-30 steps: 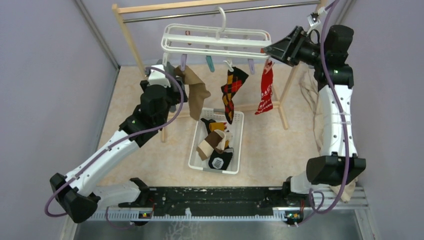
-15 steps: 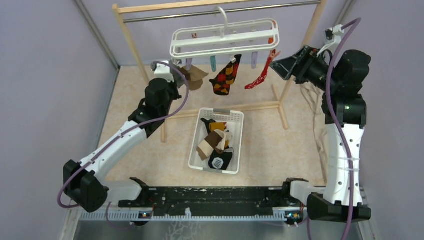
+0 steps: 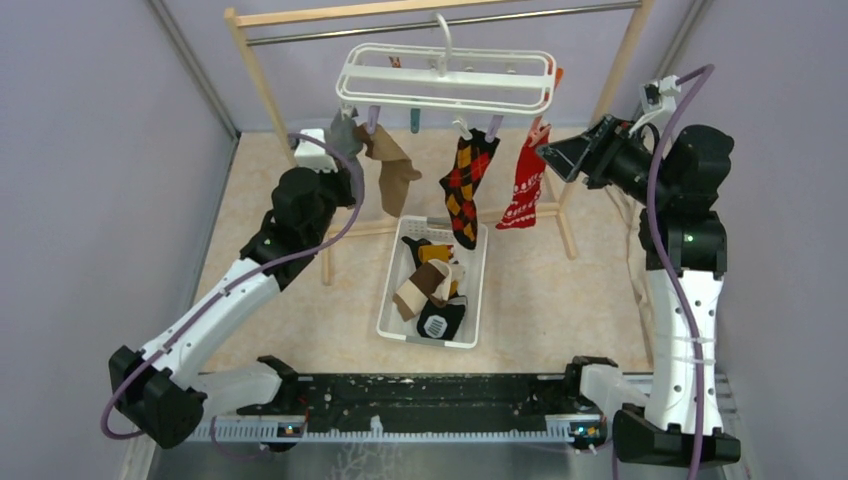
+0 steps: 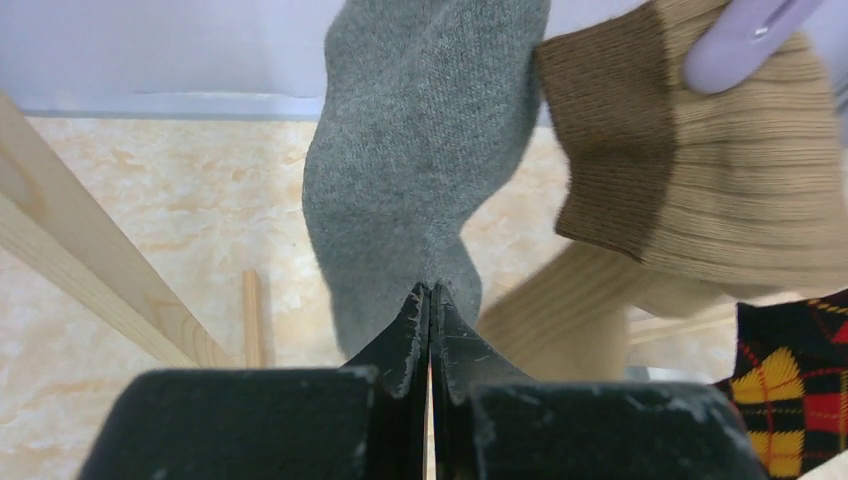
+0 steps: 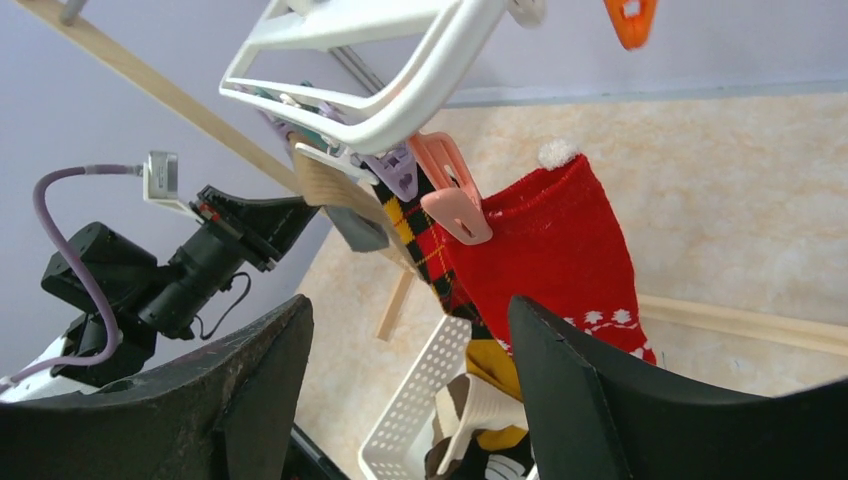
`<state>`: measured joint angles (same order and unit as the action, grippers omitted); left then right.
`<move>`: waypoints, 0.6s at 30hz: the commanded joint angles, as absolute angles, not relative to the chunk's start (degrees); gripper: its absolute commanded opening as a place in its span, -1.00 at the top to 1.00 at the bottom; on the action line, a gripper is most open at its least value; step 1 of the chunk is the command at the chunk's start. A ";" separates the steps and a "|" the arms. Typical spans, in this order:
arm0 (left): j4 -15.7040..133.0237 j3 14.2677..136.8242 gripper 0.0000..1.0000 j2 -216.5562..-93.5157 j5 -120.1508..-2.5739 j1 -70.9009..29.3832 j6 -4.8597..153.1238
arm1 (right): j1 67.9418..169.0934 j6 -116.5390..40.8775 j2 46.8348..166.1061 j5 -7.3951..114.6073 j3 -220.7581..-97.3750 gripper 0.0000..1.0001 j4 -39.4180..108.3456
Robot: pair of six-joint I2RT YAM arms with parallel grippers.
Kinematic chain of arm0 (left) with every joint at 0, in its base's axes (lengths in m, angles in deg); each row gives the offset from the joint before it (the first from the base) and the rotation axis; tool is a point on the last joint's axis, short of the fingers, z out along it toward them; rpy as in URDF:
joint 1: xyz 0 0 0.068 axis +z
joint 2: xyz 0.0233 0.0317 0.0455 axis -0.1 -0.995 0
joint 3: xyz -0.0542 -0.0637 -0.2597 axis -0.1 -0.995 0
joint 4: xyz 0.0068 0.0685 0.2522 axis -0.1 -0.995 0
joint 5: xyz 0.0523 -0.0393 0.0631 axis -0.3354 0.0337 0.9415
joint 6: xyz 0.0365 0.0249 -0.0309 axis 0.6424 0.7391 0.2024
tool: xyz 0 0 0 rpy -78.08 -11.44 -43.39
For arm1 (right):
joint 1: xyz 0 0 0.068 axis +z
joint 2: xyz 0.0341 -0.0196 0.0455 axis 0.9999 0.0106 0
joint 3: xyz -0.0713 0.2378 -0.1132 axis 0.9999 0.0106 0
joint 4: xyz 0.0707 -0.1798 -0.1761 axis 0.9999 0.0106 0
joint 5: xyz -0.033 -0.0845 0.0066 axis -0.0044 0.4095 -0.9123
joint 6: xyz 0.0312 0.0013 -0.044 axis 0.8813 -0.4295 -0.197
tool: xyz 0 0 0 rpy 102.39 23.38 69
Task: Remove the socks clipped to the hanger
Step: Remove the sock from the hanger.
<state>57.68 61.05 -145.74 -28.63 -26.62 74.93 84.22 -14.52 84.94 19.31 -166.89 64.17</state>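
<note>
The white hanger (image 3: pixel 445 80) hangs by its hook from the rack's rail, with socks clipped under it. A grey sock (image 3: pixel 345 133) (image 4: pixel 420 150), a brown-and-tan sock (image 3: pixel 393 170) (image 4: pixel 700 170), a dark argyle sock (image 3: pixel 465 185) and a red patterned sock (image 3: pixel 525 185) (image 5: pixel 565 250) hang from it. My left gripper (image 3: pixel 338 150) (image 4: pixel 430 292) is shut, its tips pinching the lower part of the grey sock. My right gripper (image 3: pixel 552 155) (image 5: pixel 410 350) stands open just right of the red sock, which a pink clip (image 5: pixel 455 195) holds.
The wooden rack (image 3: pixel 300 14) carries the hanger; its legs and low crossbar stand on the floor. Below the socks a white basket (image 3: pixel 390 300) (image 5: pixel 415 400) holds several loose socks. An orange clip (image 5: pixel 630 15) dangles empty at the hanger's right end.
The hanger swung and tilted, then came back level, and the socks hang straight again. My left gripper closed on the grey sock. My right gripper drew back from the hanger's right end.
</note>
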 commanded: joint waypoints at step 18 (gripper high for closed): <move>49.82 62.18 1.00 -134.95 -39.41 -26.47 67.94 | 87.10 -23.36 80.79 45.03 -171.56 -0.68 77.13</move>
